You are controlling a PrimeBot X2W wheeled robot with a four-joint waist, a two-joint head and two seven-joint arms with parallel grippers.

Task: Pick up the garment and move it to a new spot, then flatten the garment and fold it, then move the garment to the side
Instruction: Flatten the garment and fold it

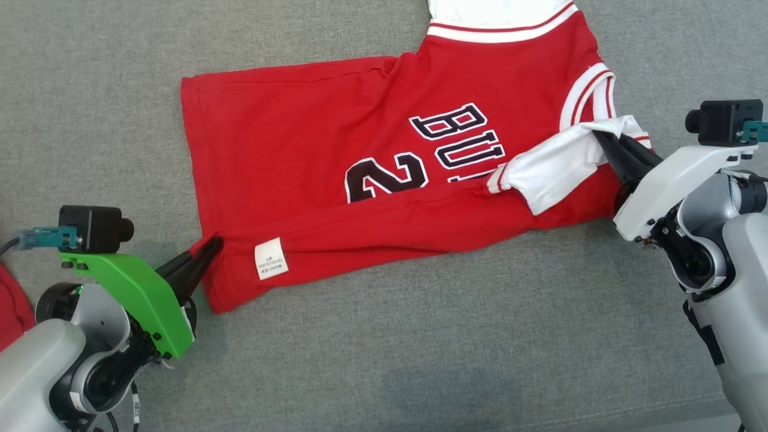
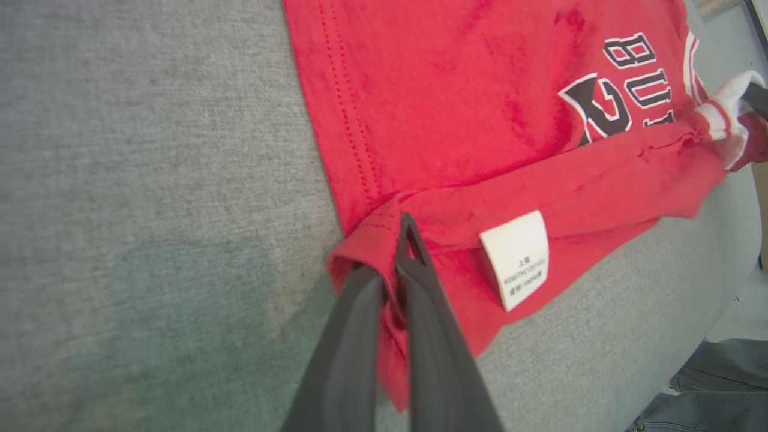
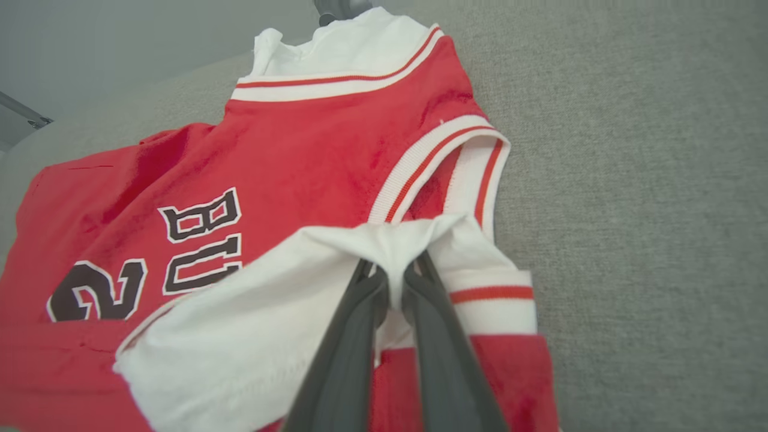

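A red jersey (image 1: 312,144) with black lettering and white trim lies on the grey fabric surface (image 1: 384,348), its near long edge folded over toward the far side. My left gripper (image 1: 211,246) is shut on the hem corner of the jersey (image 2: 456,138), beside a white care label (image 1: 271,258), which also shows in the left wrist view as the label (image 2: 516,258). My right gripper (image 1: 600,139) is shut on the white sleeve (image 1: 552,171) at the jersey's shoulder end. In the right wrist view the right gripper (image 3: 396,270) pinches that white sleeve (image 3: 252,318) over the jersey (image 3: 312,156).
Another red cloth (image 1: 12,312) pokes in at the left edge of the head view. A person's grey trousers (image 2: 714,384) show at the lower right of the left wrist view. The grey surface has a seam (image 1: 600,405) near its front edge.
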